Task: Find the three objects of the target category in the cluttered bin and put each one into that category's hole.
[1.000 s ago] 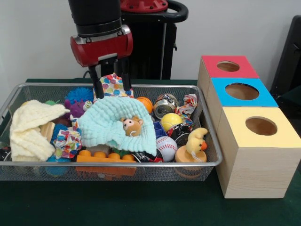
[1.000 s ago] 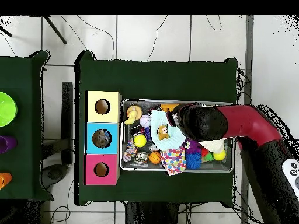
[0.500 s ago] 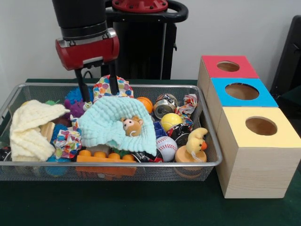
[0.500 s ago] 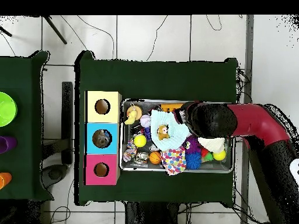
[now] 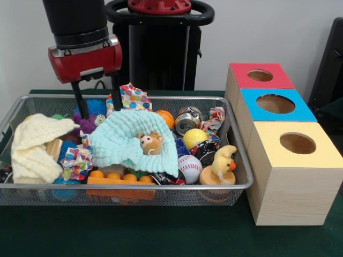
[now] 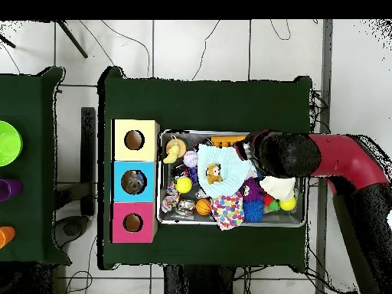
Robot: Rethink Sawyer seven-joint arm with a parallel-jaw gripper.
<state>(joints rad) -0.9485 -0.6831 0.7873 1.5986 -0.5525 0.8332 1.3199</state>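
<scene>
We're looking at the wire bin [image 5: 161,186] left to right: cream cloth [image 5: 36,144], then the gripper [image 5: 97,107] hanging in front of a purple spiky ball [image 5: 88,119], jaws apart, holding nothing. Mint cloth [image 5: 131,140] is lying mid-bin with a small bear toy [image 5: 150,142] on it. Balls and cans are sitting right of that; the three-hole box [image 5: 281,136] is standing beside the bin.

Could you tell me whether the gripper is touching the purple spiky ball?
Cannot tell: in the front view the gripper overlaps the purple spiky ball, without plainly showing contact or a gap.

Even, bright light; soft shadows
</scene>
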